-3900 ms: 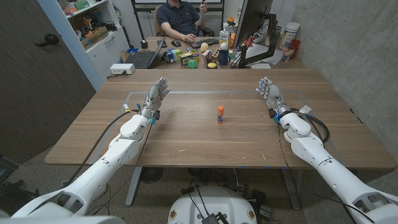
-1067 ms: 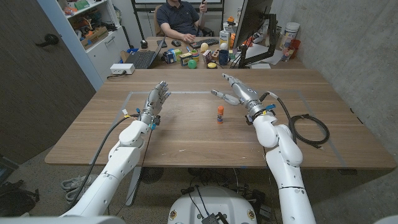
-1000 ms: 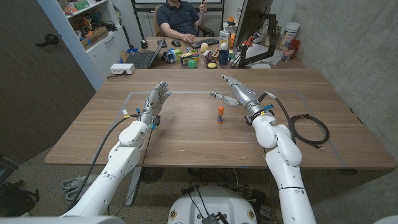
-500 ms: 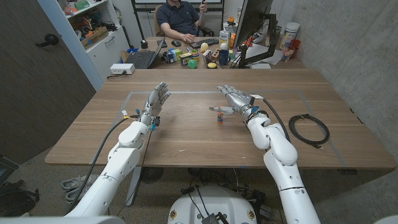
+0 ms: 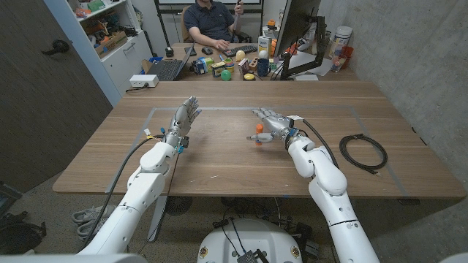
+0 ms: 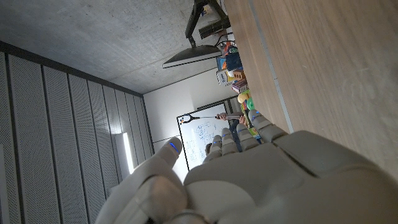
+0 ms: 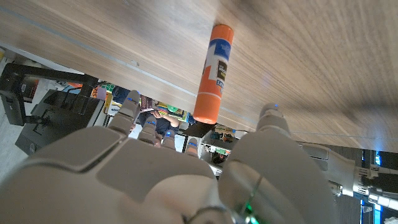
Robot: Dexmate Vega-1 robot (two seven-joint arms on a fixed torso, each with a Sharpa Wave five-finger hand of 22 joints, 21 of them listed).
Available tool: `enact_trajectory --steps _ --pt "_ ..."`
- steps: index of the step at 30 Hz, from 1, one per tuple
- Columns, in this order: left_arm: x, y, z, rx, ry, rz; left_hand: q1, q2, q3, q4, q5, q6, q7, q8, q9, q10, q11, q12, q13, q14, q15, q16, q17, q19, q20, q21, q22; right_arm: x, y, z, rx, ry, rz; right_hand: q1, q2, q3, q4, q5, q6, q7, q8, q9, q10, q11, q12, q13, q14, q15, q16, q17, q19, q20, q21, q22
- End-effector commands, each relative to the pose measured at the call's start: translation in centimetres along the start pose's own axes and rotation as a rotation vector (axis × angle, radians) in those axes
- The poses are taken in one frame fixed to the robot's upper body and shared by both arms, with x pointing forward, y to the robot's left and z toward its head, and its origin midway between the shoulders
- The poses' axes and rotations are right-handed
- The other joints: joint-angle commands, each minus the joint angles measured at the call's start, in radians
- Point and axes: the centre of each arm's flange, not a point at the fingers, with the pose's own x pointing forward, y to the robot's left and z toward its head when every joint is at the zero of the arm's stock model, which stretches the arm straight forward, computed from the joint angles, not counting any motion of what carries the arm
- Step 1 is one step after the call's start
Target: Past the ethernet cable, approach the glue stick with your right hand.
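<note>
Orange glue stick (image 5: pixel 259 134) between right fingers (image 5: pixel 260 114).

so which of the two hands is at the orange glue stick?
The right hand, fingers spread around the upright orange glue stick; the left hand stands apart, holding nothing.

- I see a person (image 5: pixel 210 18) seated behind the far desk.
- An open laptop (image 5: pixel 167 69) sits on that desk, near a white box (image 5: pixel 143 80).
- A monitor (image 5: pixel 296 25) stands at my far right.
- Colourful toys (image 5: pixel 227 69) lie between them.
</note>
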Motion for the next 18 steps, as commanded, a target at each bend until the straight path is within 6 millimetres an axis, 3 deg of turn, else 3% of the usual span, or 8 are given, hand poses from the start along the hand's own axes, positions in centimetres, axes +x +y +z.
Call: enact_trajectory --steps 1,7,18 --pt "-0.27 -0.12 -0.23 -0.002 0.010 0.000 -0.003 0.035 0.006 -0.004 0.000 -0.008 0.000 0.006 0.002 -0.010 0.004 0.004 0.004 -0.011 0.001 0.001 0.002 0.005 -0.001 0.002 0.002 -0.27 0.27 1.51 0.025 -0.081 -0.004 0.054 0.009 -0.008 -0.017 0.012 -0.012 -0.006 0.012 0.005 0.014 -0.014 0.018 0.003 0.047 -0.015 0.009 0.003 0.100 0.001 0.022 0.002" --pt "-0.55 -0.12 -0.52 -0.009 0.017 0.000 -0.004 0.035 0.006 -0.004 -0.001 -0.008 -0.001 0.006 0.002 -0.011 0.005 0.004 0.004 -0.012 0.001 0.000 0.002 0.004 -0.001 0.001 0.002 -0.63 -0.17 1.96 0.032 -0.116 -0.052 0.108 0.031 -0.014 -0.025 0.020 0.025 -0.006 0.028 0.007 0.063 -0.031 0.038 0.000 0.086 -0.042 0.008 0.001 0.173 0.004 0.026 -0.002" --pt "-0.92 -0.02 -0.43 -0.007 0.012 -0.002 -0.005 0.035 0.006 -0.003 -0.001 -0.010 -0.001 0.005 0.002 -0.012 0.004 0.004 0.004 -0.013 0.001 0.000 0.002 0.003 -0.001 0.001 0.002 -1.05 -0.26 2.12 0.031 -0.116 -0.062 0.132 0.043 -0.019 -0.027 0.023 0.041 -0.006 0.032 0.007 0.075 -0.037 0.041 -0.001 0.093 -0.054 0.003 0.001 0.198 0.005 0.022 -0.005"
